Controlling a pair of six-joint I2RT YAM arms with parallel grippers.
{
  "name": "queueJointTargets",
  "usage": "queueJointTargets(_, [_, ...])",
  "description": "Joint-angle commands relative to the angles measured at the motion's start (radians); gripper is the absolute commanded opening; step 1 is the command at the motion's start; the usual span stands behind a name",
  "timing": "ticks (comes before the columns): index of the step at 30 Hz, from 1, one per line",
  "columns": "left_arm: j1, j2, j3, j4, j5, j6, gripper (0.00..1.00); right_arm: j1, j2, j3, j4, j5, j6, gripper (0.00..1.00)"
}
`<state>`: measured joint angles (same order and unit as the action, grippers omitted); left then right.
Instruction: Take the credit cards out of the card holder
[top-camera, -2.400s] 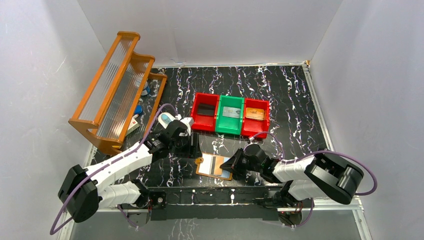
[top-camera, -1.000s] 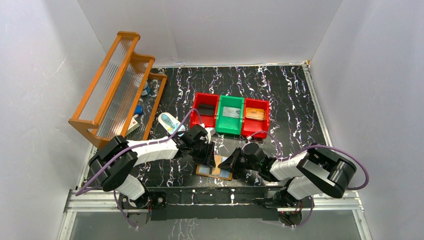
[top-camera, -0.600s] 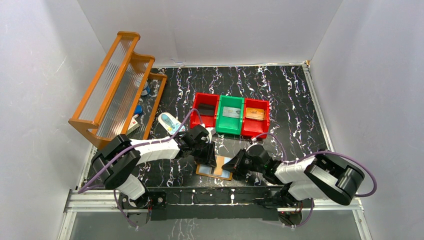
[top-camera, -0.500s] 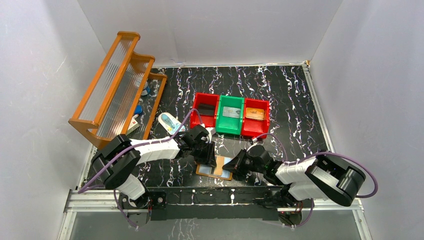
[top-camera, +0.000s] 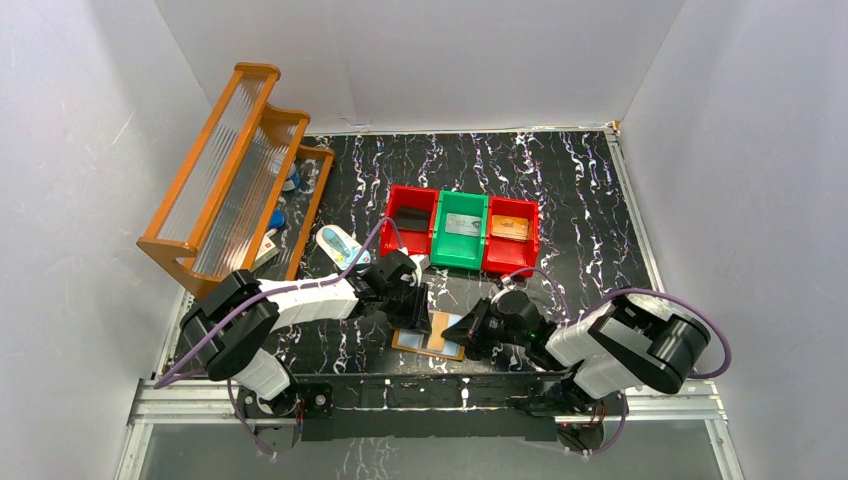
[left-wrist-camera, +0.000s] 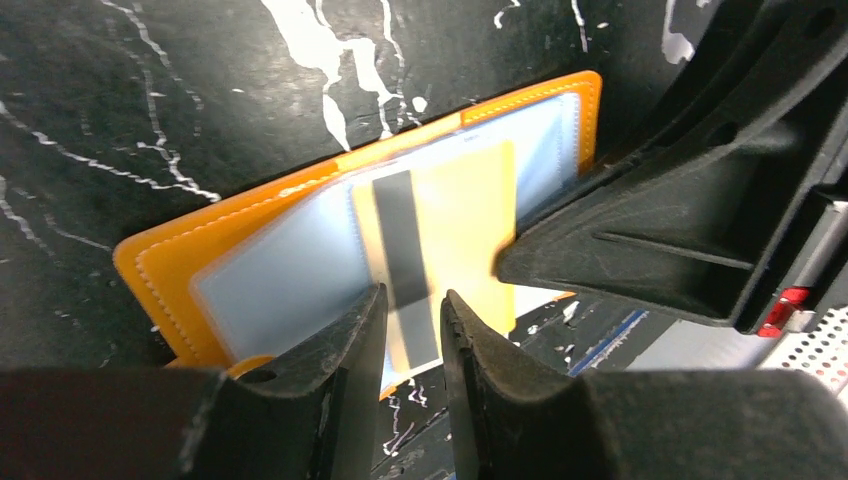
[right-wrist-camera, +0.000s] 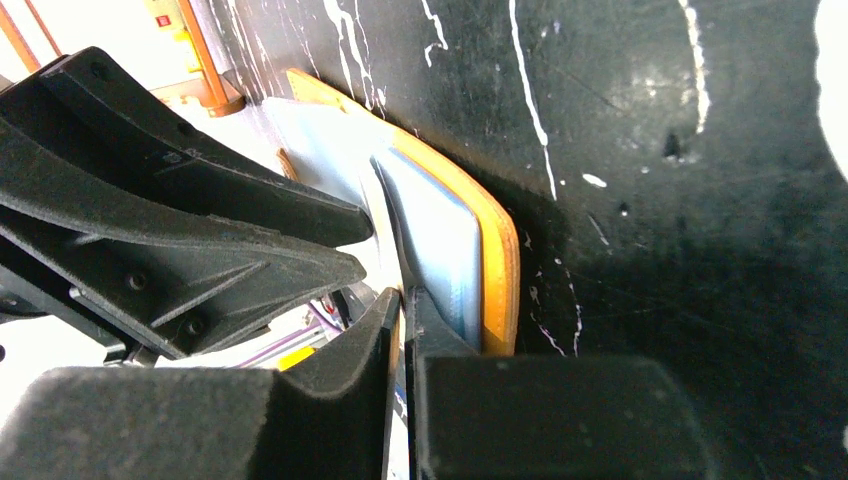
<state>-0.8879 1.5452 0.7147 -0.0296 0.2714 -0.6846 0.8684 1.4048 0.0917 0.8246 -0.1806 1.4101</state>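
Observation:
The orange card holder (top-camera: 425, 345) (left-wrist-camera: 170, 270) lies flat near the table's front edge, its clear window up. A yellow credit card (left-wrist-camera: 470, 210) with a black stripe lies across its middle. My left gripper (top-camera: 412, 310) (left-wrist-camera: 410, 295) hangs over the holder's left part, jaws a little apart, the card's stripe showing through the gap and nothing held. My right gripper (top-camera: 468, 330) (right-wrist-camera: 405, 295) is at the holder's right end (right-wrist-camera: 497, 250), its jaws pinched on the card's thin edge. A pale blue-grey sheet (right-wrist-camera: 435, 240) shows in the window.
A row of red (top-camera: 408, 222), green (top-camera: 460, 228) and red (top-camera: 510, 230) bins stands behind the holder. An orange wooden rack (top-camera: 235, 170) leans at the left, with a pale blue-and-white oval item (top-camera: 335, 240) beside it. The arms' base rail (top-camera: 430, 390) runs just in front.
Since the earliest frame my left arm has swung right, over the holder's left end. In the last second its jaws narrowed slightly; the right gripper stays pinched at the holder's right end.

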Motion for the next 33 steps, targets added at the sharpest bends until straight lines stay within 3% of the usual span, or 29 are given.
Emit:
queueJointTargets(1, [-0.006,0.035,-0.065,-0.138,-0.129,0.033,0.26,-0.001,0.032,-0.054,0.11,-0.007,0.0,0.13])
queueJointTargets(4, [-0.005,0.034,-0.065,-0.138,-0.134,0.029,0.26,0.0,0.027,-0.052,0.121,-0.025,-0.013,0.13])
queueJointTargets(6, [-0.005,0.034,-0.065,-0.138,-0.133,0.028,0.26,0.0,0.029,-0.041,0.131,-0.045,-0.03,0.05])
queueJointTargets(10, [-0.005,0.036,-0.063,-0.14,-0.135,0.029,0.24,-0.001,0.025,-0.044,0.136,-0.045,-0.025,0.0])
queueJointTargets(17, [-0.005,0.055,-0.038,-0.198,-0.216,0.017,0.2,-0.012,-0.031,-0.059,0.041,-0.028,-0.02,0.0])
queueJointTargets(27, [-0.004,0.067,-0.026,-0.199,-0.215,0.025,0.18,-0.041,-0.092,-0.081,-0.034,-0.045,-0.029,0.0])
queueJointTargets(33, [-0.005,0.069,-0.018,-0.192,-0.18,0.051,0.17,-0.04,-0.08,-0.047,-0.013,-0.052,-0.042,0.19])
